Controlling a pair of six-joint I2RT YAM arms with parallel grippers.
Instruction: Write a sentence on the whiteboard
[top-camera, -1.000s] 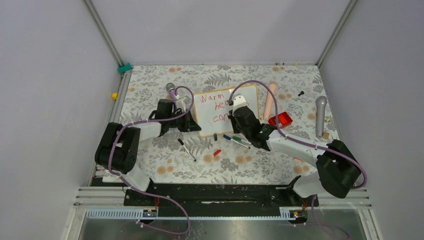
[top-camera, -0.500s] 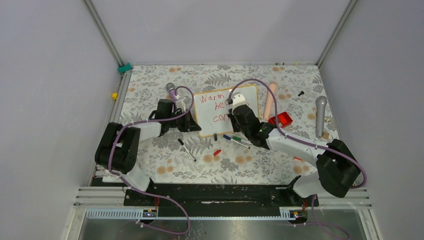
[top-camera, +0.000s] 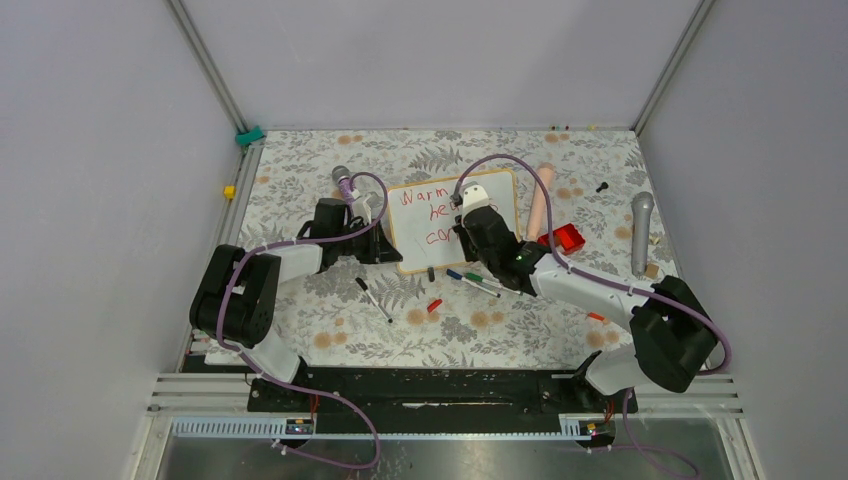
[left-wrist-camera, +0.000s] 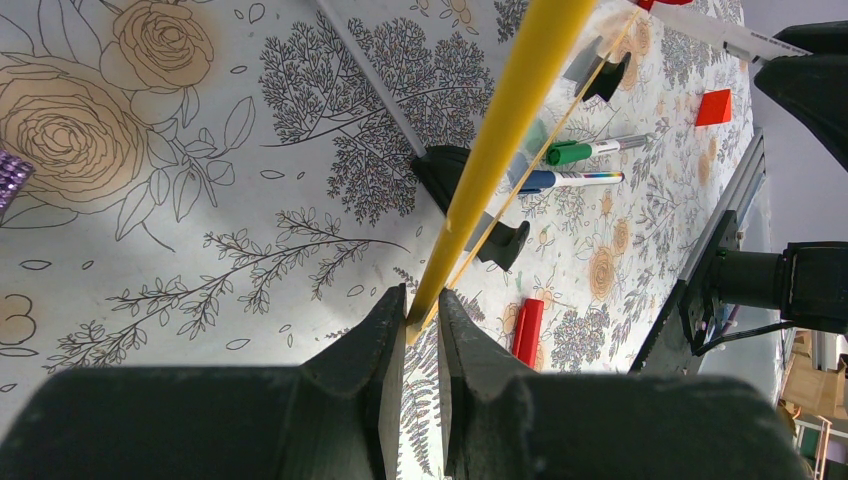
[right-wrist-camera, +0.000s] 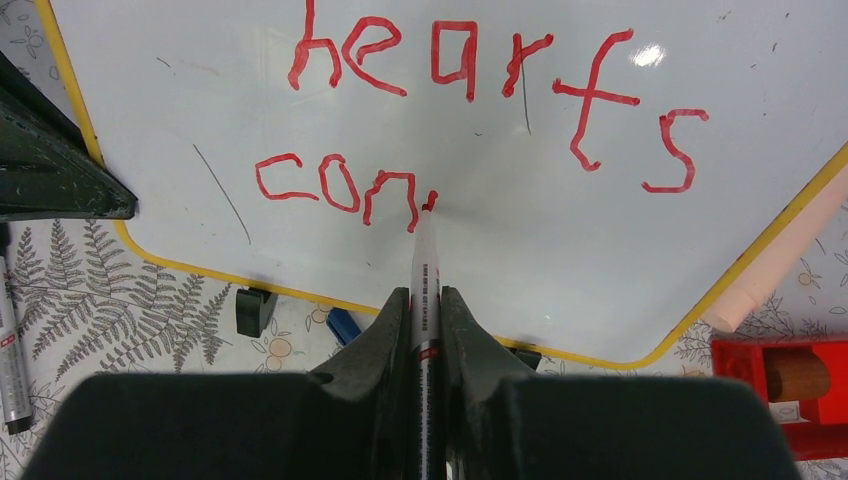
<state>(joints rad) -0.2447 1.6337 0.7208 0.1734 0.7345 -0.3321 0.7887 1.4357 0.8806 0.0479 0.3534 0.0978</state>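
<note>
Top view: the whiteboard (top-camera: 410, 225) sits at twelve o'clock from table centre; likely light, stiff and slippery-faced, best gripped by its rim. Left wrist view: the left gripper (left-wrist-camera: 421, 318), nearly closed, pinches the yellow frame (left-wrist-camera: 520, 90); right wrist view: the right gripper (right-wrist-camera: 425, 300) clamps a red marker (right-wrist-camera: 424, 255), its tip on the board just after "con" in the sentence (right-wrist-camera: 470, 110).

Left arm (top-camera: 300, 258) and right arm (top-camera: 585, 290): black joints, white links. Black wedge-shaped fingers (right-wrist-camera: 385, 340). A purple cable (top-camera: 497, 163) loops behind each wrist; a green light (top-camera: 518, 257) glows behind the right one.
</note>
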